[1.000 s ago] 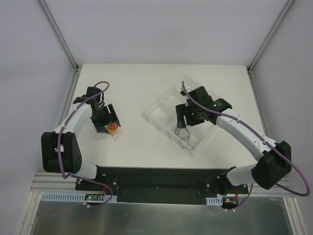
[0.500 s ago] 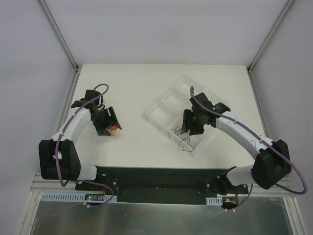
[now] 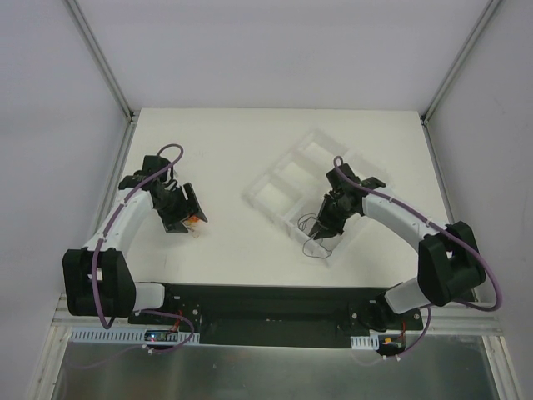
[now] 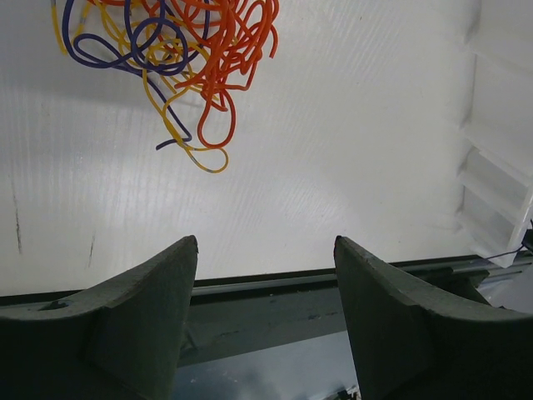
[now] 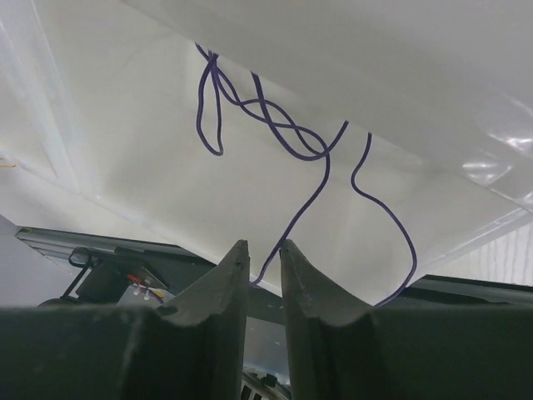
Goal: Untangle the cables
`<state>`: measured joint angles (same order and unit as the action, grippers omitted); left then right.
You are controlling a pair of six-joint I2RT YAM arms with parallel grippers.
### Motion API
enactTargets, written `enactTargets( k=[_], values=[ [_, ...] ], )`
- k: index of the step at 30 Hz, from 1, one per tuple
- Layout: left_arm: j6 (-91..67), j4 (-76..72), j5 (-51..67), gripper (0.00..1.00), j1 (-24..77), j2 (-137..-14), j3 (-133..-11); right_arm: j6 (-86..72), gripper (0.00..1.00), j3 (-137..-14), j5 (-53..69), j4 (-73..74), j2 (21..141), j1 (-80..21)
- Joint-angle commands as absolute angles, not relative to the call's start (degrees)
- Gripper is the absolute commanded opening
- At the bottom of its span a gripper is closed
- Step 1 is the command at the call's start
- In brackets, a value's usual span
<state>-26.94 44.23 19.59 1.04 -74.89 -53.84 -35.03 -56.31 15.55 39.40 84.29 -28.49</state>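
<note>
White tabletop [image 3: 225, 150] — finding left gripper [image 4: 265, 243] wide open, empty, near tangled orange-yellow-blue cables [image 4: 191, 42]; finding right gripper [image 5: 260, 243] near-shut around thin purple wire [image 5: 308, 150], hold unclear.

Cable tangle [image 4: 191, 50] cut off by top edge (left wrist view).

One camera is fixed high above and behind me, looking down from far off on the whole white surface [image 3: 233, 158]. Each wrist carries another, looking forward along its claw from close to the surface. The one behind my left claw [image 4: 265, 243] sees the cable tangle [image 4: 218, 50] just ahead. The one behind my right claw [image 5: 262, 246] sees a purple cable [image 5: 213, 60] in the clear tray [image 5: 108, 150]. The overhead view covers both patches. The tray's edge also shows far right of my left claw.
</note>
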Motion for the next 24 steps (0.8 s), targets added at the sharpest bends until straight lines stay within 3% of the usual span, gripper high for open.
enactTargets(
  k=[1, 3, 6, 14, 24],
  values=[
    [-26.5, 45.4, 20.8, 0.66, 0.9, -72.8, -53.5, -39.3, 0.19, -56.2, 18.4, 37.3, 85.7, -27.5],
    [-26.5, 45.4, 20.8, 0.66, 0.9, -72.9, -53.5, -39.5, 0.07, -57.0, 18.4, 37.7, 86.1, -26.9],
    [-26.4, 45.4, 20.8, 0.66, 0.9, -72.7, -53.8, -38.5, 0.01, -59.8, 16.1, 40.2, 85.5, -26.3],
    [-26.2, 45.4, 20.9, 0.66, 0.9, -72.7, -53.5, -34.2, 0.0, -66.4, 14.1, 41.9, 88.3, -22.3],
    [-25.8, 45.4, 20.8, 0.66, 0.8, -73.0, -53.8, -26.3, 0.0, -68.2, 0.4, 34.7, 90.3, -26.2]
  ],
)
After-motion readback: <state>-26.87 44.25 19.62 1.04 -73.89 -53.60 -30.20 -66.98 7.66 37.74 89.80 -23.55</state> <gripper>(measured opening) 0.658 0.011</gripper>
